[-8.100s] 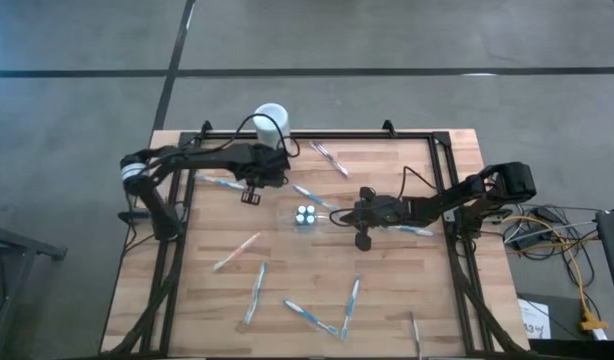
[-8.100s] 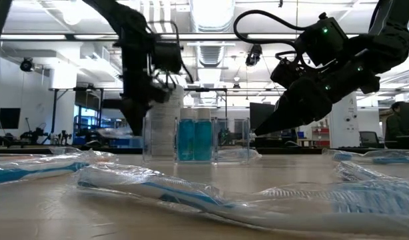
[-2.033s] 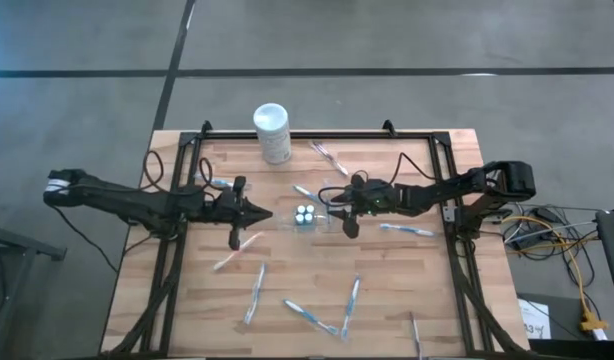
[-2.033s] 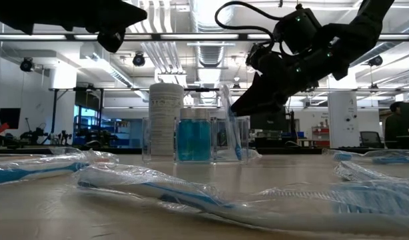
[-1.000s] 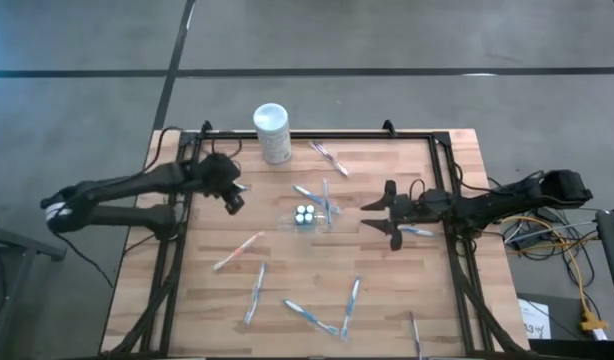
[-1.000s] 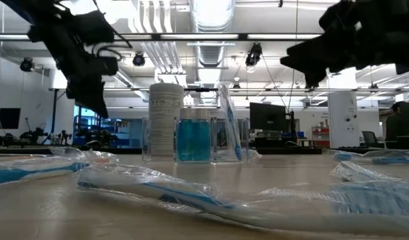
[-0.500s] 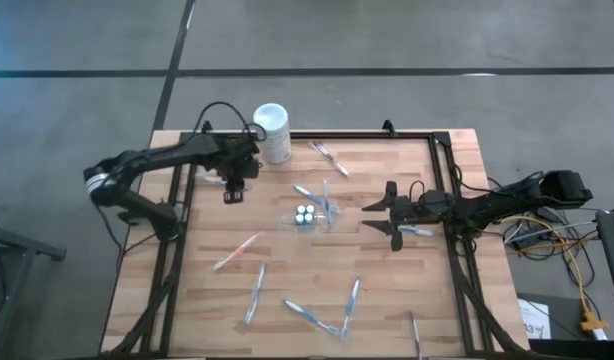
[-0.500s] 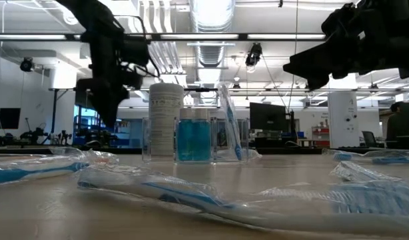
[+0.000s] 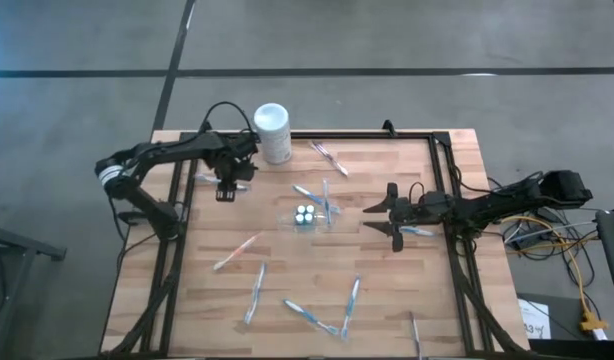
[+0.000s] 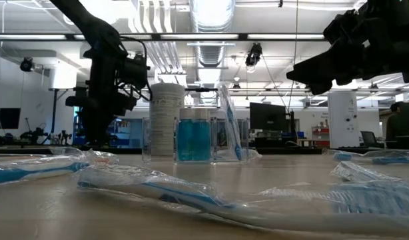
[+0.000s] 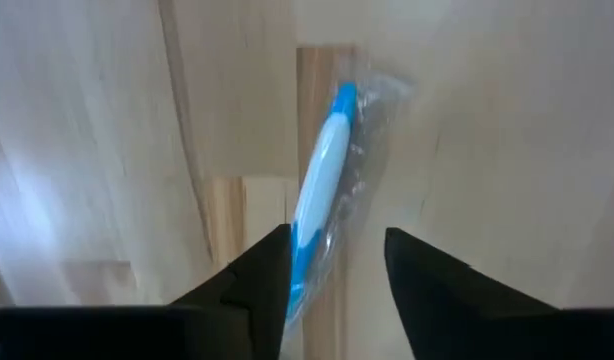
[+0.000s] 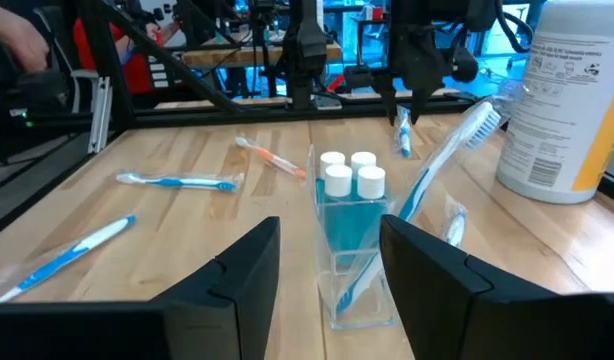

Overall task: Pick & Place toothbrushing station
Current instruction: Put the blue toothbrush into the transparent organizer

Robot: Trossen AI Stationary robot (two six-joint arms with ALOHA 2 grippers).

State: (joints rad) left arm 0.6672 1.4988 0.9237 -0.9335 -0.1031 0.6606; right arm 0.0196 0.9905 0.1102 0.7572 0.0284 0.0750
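place: robotics lab | evidence: exposed ceiling ducts (image 10: 211,50); monitors (image 10: 266,115); wooden bench (image 9: 387,290)

Clear holder (image 12: 352,245) upright at desk (image 9: 387,300) centre, w/ blue liquid, four white caps on top, one wrapped brush (image 12: 427,195) leaning inside.

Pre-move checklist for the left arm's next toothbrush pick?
1. Left end effector open: ok, fingers spread.
2. Wrapped toothbrush lined up: ok, it runs into the gap between the fingers.
3. Left end effector low enough to close on it: cannot tell.
4. Right end effector out of the way: ok, open, empty, apart from the toothbrushing station on its left.
5. Station upright: ok, with one leaning toothbrush in it.
6. White canister clear of the left arm: cannot tell, it stands close beside it.
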